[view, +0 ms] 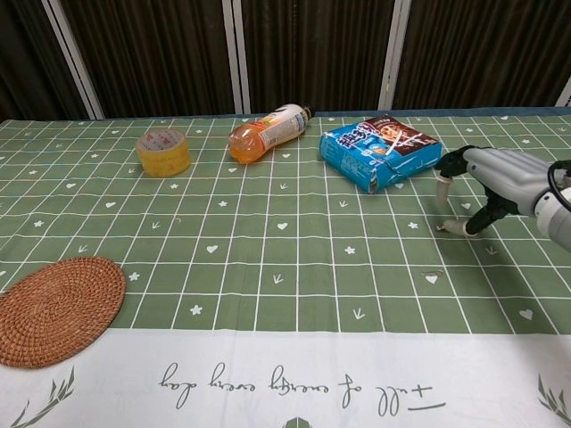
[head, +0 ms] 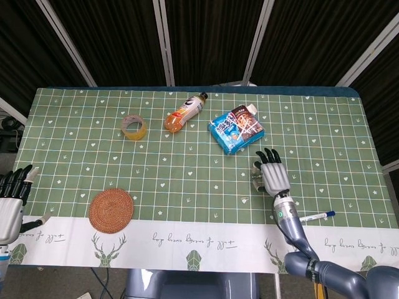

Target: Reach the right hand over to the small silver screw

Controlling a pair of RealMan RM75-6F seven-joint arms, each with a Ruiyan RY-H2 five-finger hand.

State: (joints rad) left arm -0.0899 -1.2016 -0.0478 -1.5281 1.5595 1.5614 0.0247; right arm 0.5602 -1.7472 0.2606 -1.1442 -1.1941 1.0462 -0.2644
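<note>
Dark curtains with pale frame bars close off the back, and in front of them the tabletop [head: 81,149] wears a green checked cloth with a white front strip printed with deer. Right hand [head: 272,178] hovers palm-down over the right part of the cloth, fingers [view: 442,181] spread apart and holding nothing. Small silver screw [view: 441,228] lies on the cloth directly beneath it; in the chest view only its left tip shows at the thumb, the rest hidden behind the hand, and I cannot tell whether the thumb touches it.

Just beyond the hand lies a blue snack packet [head: 235,128], and left of that an orange drink bottle [head: 184,112] on its side. A roll of yellow tape [head: 133,126] sits further left. Near the front left rests a round woven coaster [head: 111,210]. A pen [head: 317,216] lies on the green checks just behind the white strip, beside the right forearm. Left hand [head: 12,202] sits at the tabletop's front left edge, fingers apart and empty.
</note>
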